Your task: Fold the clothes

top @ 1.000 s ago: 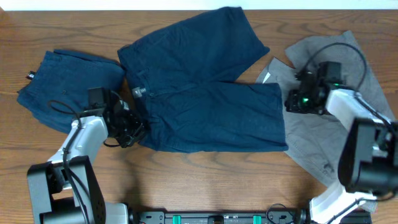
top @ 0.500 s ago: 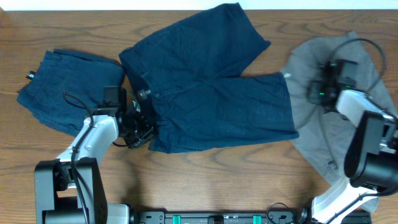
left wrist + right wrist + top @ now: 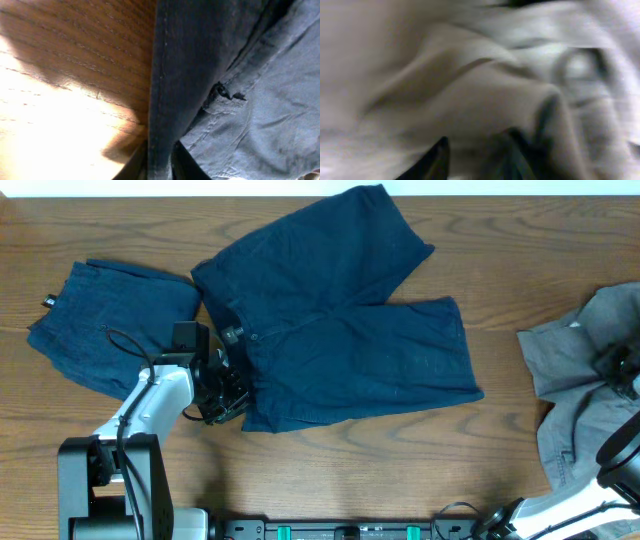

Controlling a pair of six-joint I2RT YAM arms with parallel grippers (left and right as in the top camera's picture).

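Overhead, big shorts: the navy big shorts [image 3: 340,330] are lying spread open in the middle of the worktop [image 3: 400,470], one leg pointing to the far edge and the other to the right.
Overhead, small shorts: the navy small shorts [image 3: 110,325] are lying at the left, just beside the big shorts, with a small label [image 3: 47,302] showing at their left edge.
Overhead, shirt: the grey shirt [image 3: 570,405] is lying bunched at the right edge, apart from the big shorts.
Overhead, left gripper: the left gripper [image 3: 236,394] is sitting low at the near left corner of the big shorts, by the waistband.
Overhead, right gripper: the right gripper [image 3: 616,366] is moving quickly low over the bunched shirt, partly cut off by the frame.
Left wrist, grip: the left gripper [image 3: 160,167] is opening slightly, releasing a dark folded edge of the big shorts [image 3: 250,100] between its fingers [image 3: 136,167], with wood of the worktop [image 3: 75,70] showing to the left.
Right wrist, grip: the view is blurring, but the right gripper [image 3: 477,157] is opening over a raised ridge of the grey shirt [image 3: 470,90].
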